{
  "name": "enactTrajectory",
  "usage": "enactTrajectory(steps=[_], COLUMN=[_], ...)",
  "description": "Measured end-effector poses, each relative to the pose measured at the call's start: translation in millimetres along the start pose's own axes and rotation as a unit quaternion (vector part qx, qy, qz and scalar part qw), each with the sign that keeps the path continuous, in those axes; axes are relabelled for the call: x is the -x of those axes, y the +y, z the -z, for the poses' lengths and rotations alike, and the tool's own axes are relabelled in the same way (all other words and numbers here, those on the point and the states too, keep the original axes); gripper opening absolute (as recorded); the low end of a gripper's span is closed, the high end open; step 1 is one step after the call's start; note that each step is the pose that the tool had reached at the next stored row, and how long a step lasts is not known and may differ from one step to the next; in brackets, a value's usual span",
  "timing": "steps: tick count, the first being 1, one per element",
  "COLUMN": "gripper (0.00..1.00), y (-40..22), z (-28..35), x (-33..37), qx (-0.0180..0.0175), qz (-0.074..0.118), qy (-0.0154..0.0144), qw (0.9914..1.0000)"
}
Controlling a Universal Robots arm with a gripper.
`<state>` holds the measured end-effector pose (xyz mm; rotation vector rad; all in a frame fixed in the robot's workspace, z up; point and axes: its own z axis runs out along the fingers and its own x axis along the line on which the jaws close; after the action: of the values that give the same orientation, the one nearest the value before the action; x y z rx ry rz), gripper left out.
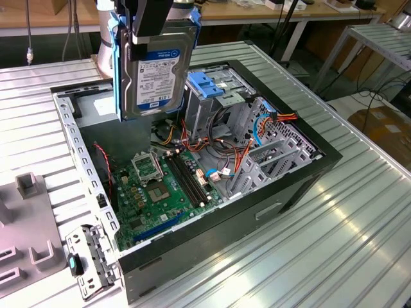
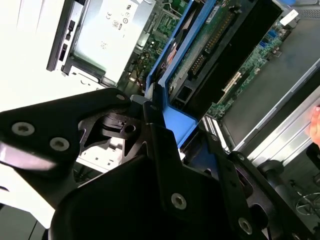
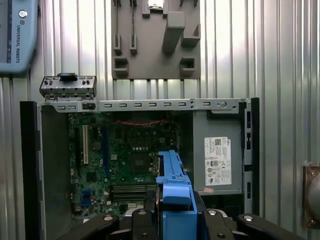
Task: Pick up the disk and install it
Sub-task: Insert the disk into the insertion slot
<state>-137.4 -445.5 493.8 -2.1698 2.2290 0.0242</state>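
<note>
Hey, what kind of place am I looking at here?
Probably a robotics lab or test workshop: an open computer case lies on a ribbed aluminium table, the gripper holds the disk above it, and wooden workbenches stand behind.

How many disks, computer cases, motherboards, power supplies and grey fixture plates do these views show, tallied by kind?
disk: 1
open computer case: 1
motherboard: 1
power supply: 1
grey fixture plate: 1
Total: 5
</note>
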Motion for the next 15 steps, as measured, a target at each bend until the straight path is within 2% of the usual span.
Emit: enactTrajectory(steps=[15], gripper=[0.37], y=[-0.6], z=[0.3], x=[-17.3], qx=[0.0], qz=[0.0], qy=[0.0], qw=[1.0])
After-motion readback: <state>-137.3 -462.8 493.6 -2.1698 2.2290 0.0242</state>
